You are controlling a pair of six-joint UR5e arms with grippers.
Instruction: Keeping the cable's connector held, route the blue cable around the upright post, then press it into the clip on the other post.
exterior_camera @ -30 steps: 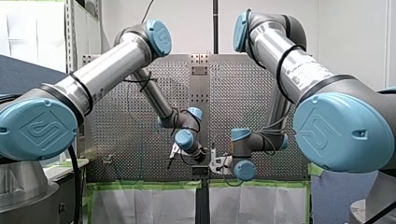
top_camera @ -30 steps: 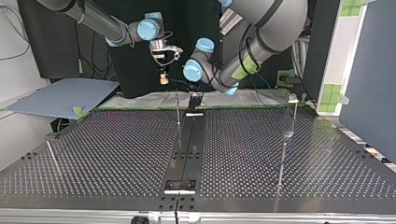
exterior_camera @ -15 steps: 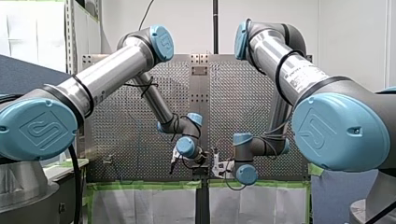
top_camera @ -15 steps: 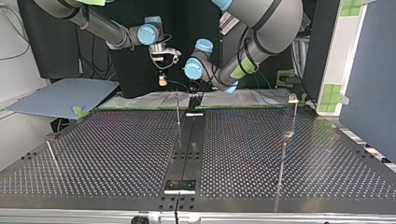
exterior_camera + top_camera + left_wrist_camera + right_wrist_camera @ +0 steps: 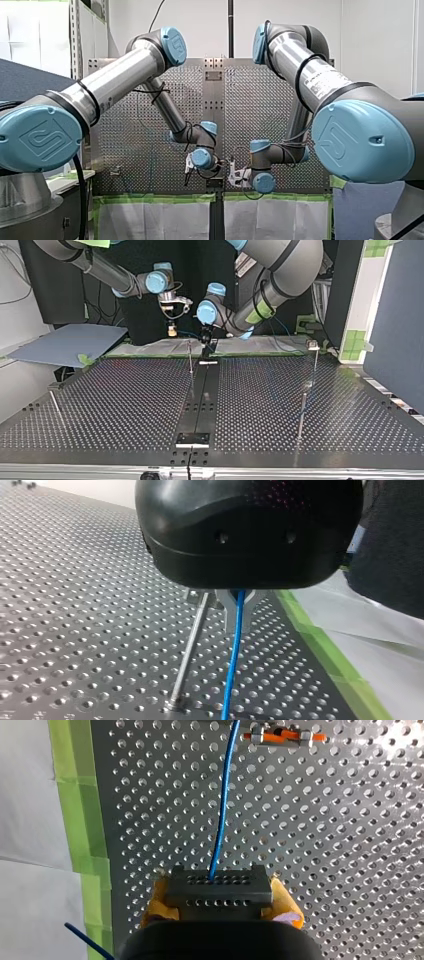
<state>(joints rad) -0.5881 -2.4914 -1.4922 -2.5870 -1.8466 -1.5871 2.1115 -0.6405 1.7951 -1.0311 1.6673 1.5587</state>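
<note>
My right gripper (image 5: 219,896) is clenched on the black connector (image 5: 218,889) with its yellow pads (image 5: 286,904). The blue cable (image 5: 222,800) leaves the connector toward twelve o'clock, and an orange clip (image 5: 282,736) lies at about one o'clock. My left gripper (image 5: 236,602) pinches the cable between its metal fingers (image 5: 225,609). A thin post (image 5: 190,650) stands just beside the cable, at its nine o'clock, on the perforated table (image 5: 75,605).

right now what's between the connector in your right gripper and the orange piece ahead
Only the blue cable over bare perforated table, seen in the right wrist view.
</note>
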